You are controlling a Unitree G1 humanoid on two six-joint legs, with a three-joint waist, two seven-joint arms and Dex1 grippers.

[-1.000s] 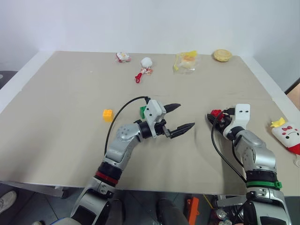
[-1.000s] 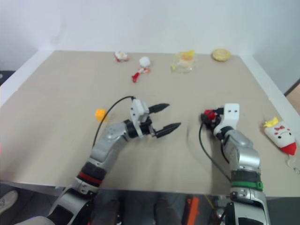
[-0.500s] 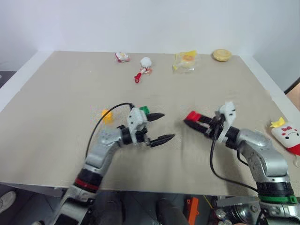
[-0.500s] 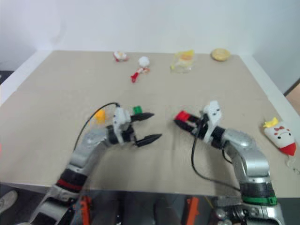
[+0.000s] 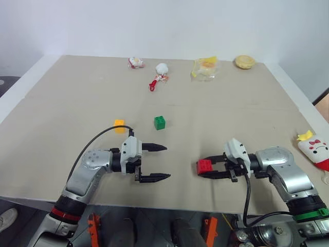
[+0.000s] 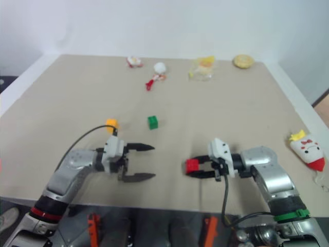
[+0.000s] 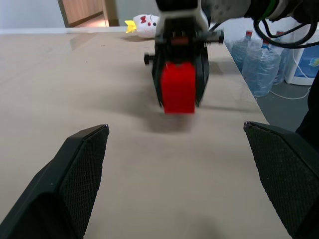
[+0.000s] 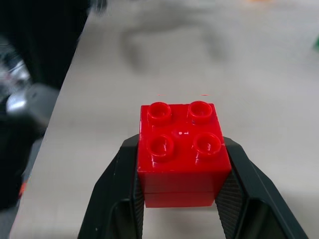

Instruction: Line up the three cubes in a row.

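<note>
Red cube clamped in right gripper, seemingly just above table near front edge; green cube, yellow cube well apart behind. Left gripper spread wide, empty. Row could be skewed if released here.

Red cube studs-up in right gripper; green, yellow-orange apparently flat on table.
</note>
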